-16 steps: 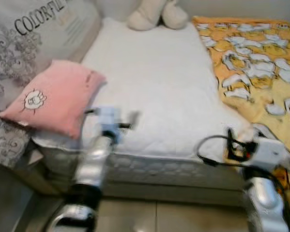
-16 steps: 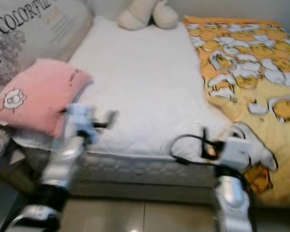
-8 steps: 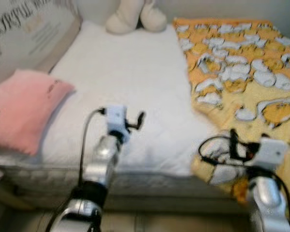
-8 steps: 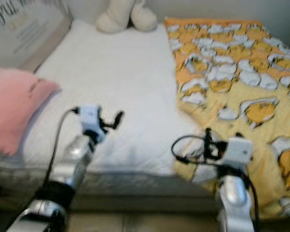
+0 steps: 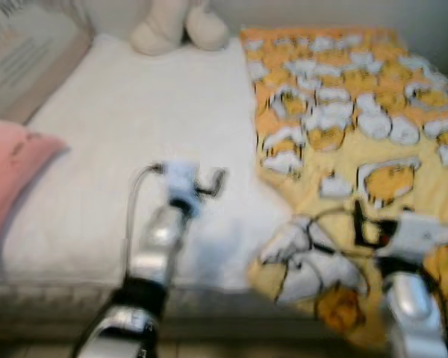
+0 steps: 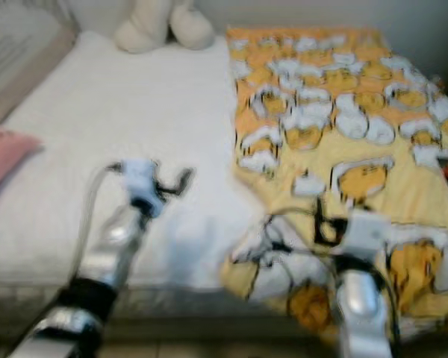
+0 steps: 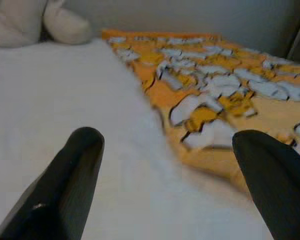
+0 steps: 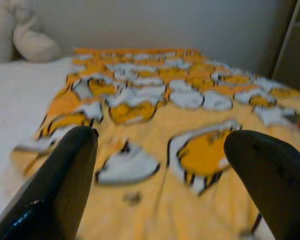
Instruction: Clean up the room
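A: Blanket [image 5: 343, 112], yellow, lies rumpled over the bed's [image 5: 119, 149] right half; soft, light, floppy.

B: Both hands, left hand [image 7: 165, 165] and right hand [image 8: 160, 160], hover wide open, empty. Best hold, likely: the near bunched corner.

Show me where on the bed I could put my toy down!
The white mattress has the most bare room: the wide patch between the pink pillow on the robot's left, the plush toy at the far end and the yellow blanket on its right. The left gripper hovers over its near part. The blanket side is covered and rumpled.
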`<state>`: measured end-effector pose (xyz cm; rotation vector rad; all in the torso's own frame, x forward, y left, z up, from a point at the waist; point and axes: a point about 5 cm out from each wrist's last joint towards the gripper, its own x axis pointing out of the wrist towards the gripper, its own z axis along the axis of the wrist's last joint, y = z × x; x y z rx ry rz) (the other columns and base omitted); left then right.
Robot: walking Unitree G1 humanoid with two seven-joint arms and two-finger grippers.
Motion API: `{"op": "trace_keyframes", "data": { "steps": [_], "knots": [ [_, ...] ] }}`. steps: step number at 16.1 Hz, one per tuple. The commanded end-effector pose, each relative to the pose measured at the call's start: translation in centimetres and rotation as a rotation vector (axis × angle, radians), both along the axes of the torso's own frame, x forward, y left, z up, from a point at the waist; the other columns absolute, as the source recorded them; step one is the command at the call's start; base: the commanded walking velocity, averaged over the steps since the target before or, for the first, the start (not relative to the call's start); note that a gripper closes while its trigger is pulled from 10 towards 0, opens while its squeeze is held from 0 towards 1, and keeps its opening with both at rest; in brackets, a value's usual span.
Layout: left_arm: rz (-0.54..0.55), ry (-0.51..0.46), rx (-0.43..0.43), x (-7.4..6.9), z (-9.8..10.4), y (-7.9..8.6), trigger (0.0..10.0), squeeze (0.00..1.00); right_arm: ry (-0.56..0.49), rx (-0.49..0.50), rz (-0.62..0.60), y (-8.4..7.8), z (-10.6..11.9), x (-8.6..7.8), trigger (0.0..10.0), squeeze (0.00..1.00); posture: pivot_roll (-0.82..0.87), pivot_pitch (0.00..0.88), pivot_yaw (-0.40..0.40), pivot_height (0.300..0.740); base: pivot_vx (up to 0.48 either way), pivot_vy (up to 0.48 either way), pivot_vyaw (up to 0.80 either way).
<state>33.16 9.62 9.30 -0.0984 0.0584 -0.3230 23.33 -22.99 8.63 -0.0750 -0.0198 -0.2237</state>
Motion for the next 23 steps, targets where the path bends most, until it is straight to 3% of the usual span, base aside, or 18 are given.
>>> {"op": "trace_keyframes", "data": {
  "steps": [1, 5, 9, 19, 23],
  "knots": [
    [0.034, -0.017, 0.022, 0.2, 0.2, 1.4, 10.0, 0.0, -0.002, 0.017, 0.021, 0.8, -0.1, 0.1, 10.0, 0.0, -0.1, 0.0, 0.031, 0.74, 0.27, -0.394, 0.0],
    [0.061, -0.002, 0.015, 0.0, -0.2, 2.1, 10.0, 0.0, 0.008, 0.014, 0.033, 1.0, -0.3, 0.1, 10.0, 0.0, -0.09, 0.0, 0.031, 0.74, 0.268, -0.396, 0.0],
    [0.041, -0.011, 0.013, -0.3, -0.2, 1.7, 10.0, 0.0, 0.013, 0.011, 0.04, 1.1, -0.3, 0.2, 10.0, 0.0, -0.09, 0.0, 0.028, 0.74, 0.267, -0.395, 0.0],
    [-0.007, -0.03, 0.007, -0.6, 0.1, 0.9, 10.0, 0.0, 0.025, 0.005, 0.05, 1.2, -0.5, 0.3, 10.0, 0.0, -0.09, 0.0, 0.03, 0.74, 0.0, -0.443, 0.0],
    [-0.023, -0.033, 0.006, -0.6, 0.1, 0.6, 10.0, 0.0, 0.039, 0.003, 0.053, 1.1, -0.7, 0.3, 10.0, 0.0, -0.09, 0.0, 0.031, 0.74, 0.0, -0.454, -0.62]
  ]
}}
